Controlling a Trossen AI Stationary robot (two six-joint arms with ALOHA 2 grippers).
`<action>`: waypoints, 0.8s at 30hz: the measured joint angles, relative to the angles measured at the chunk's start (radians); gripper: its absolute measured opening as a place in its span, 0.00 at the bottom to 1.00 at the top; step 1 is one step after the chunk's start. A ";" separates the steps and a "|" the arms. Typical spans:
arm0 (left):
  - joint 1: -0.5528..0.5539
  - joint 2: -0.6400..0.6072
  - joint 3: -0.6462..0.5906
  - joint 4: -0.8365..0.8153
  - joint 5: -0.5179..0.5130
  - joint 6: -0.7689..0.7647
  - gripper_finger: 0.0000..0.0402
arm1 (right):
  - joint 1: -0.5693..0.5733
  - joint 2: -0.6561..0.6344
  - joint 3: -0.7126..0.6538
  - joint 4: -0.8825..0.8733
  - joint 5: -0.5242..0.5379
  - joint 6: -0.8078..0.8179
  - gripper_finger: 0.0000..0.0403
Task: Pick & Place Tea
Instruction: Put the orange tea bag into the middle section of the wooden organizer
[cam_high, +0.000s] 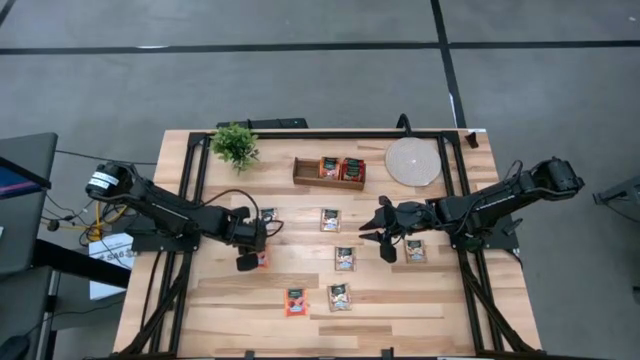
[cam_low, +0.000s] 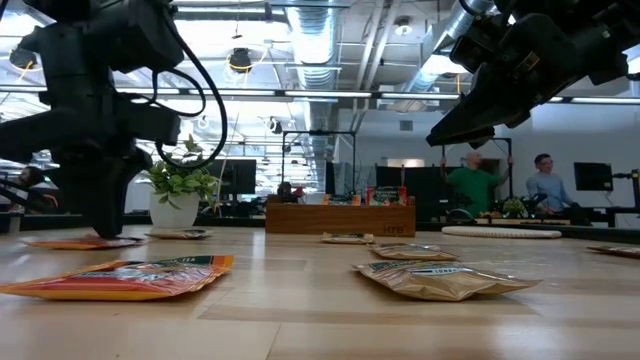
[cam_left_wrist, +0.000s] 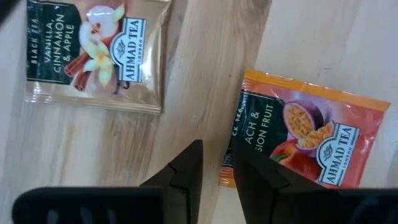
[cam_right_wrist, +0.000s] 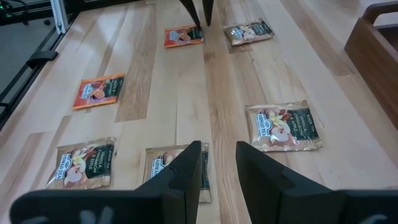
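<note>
Several flat tea sachets lie on the wooden table. An orange sachet (cam_left_wrist: 311, 134) and a pale one (cam_left_wrist: 96, 53) are below my left gripper (cam_left_wrist: 217, 158), which points steeply down at the table's left middle (cam_high: 248, 262). It is open by a narrow gap over the orange sachet's edge. My right gripper (cam_right_wrist: 217, 155) hovers at the right middle (cam_high: 372, 238), clear of the table, narrowly open and empty. A pale sachet (cam_right_wrist: 283, 126) lies ahead of it. Two sachets (cam_high: 341, 167) stand in the wooden tray (cam_high: 328, 184). My left gripper comes from above at the orange sachet's short edge (cam_left_wrist: 231, 163); one finger (cam_left_wrist: 249, 180) covers that edge's corner. Bare wood shows in the gap between the fingers. Whether the finger touches the sachet I cannot tell. The sachet lies flat on the table.
A potted plant (cam_high: 235, 145) stands at the far left, a round pale disc (cam_high: 413, 160) at the far right. More sachets lie mid-table (cam_high: 345, 258) and near the front (cam_high: 297, 300). In the low view, people (cam_low: 475, 180) stand in the room behind.
</note>
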 joint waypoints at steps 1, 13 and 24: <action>0.000 0.000 0.000 0.000 0.004 0.000 0.19 | 0.000 0.000 0.000 0.000 0.000 0.000 0.23; 0.000 0.066 0.007 -0.005 0.017 0.003 0.19 | 0.000 0.000 0.000 0.000 -0.001 0.000 0.23; 0.000 0.081 0.006 -0.005 0.026 0.021 0.08 | 0.000 0.000 0.000 0.000 -0.001 0.000 0.23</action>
